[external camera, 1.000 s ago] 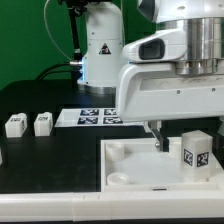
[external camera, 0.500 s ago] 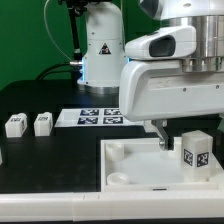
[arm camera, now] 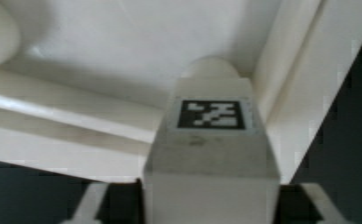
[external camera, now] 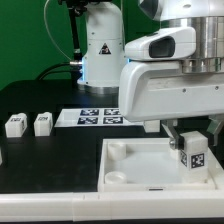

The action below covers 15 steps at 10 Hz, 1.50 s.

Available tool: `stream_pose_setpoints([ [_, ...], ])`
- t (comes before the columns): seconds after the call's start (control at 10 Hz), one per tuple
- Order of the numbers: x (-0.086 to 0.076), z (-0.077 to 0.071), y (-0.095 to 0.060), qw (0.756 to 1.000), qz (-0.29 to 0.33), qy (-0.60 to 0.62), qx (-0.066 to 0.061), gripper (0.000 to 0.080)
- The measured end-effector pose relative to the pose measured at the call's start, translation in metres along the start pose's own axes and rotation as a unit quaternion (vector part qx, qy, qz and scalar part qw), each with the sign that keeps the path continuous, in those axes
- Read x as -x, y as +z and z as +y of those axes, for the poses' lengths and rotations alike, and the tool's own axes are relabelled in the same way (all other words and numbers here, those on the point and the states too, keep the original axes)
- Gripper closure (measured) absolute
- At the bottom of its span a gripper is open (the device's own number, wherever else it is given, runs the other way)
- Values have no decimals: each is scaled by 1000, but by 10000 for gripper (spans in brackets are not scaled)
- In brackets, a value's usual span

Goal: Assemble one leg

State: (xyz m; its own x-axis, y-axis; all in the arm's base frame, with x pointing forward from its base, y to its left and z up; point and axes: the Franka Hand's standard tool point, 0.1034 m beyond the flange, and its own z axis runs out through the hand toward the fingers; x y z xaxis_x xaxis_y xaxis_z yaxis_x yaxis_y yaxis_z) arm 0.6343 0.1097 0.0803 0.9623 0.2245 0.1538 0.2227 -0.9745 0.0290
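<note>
Exterior view: the gripper [external camera: 191, 136] is down over the big white panel [external camera: 140, 165], which lies at the front edge of the desk toward the exterior view's right. Its two fingers [external camera: 172, 136] sit on either side of the leg [external camera: 194, 150], a white block with a black-and-white tag facing the camera, so it's clamped on that leg. I can't tell from here whether the leg touches the panel or hangs just above it. Two more legs [external camera: 14, 125] [external camera: 42, 123] stand side by side near the desk's edge on the exterior view's left, well apart from the arm. The marker board [external camera: 90, 118] lies flat further back, between those spares and the arm's body. You also get two round corner sockets [external camera: 116, 176] on the panel's left side.

Wrist view: much closer in. The leg [arm camera: 210, 150] fills the middle, tag [arm camera: 212, 113] clearly visible on its face, and the panel's raised rim [arm camera: 89, 95] runs behind it. The spares and marker board don't show here.
</note>
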Motion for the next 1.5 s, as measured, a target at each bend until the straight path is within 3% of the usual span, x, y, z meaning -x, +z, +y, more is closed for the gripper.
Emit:
stream_pose_setpoints([
  [0.1,0,0,0,1000,0,6,0,504],
  [0.4,0,1,0,997,2,80,-2,504],
  [0.7,4,-6,-1,946,14,324,-7,505],
  [0.9,5,-6,-1,874,10,486,-9,505],
  [1.3,3,-4,-1,696,2,718,-11,504],
  [1.5,3,-4,-1,693,2,721,-12,504],
])
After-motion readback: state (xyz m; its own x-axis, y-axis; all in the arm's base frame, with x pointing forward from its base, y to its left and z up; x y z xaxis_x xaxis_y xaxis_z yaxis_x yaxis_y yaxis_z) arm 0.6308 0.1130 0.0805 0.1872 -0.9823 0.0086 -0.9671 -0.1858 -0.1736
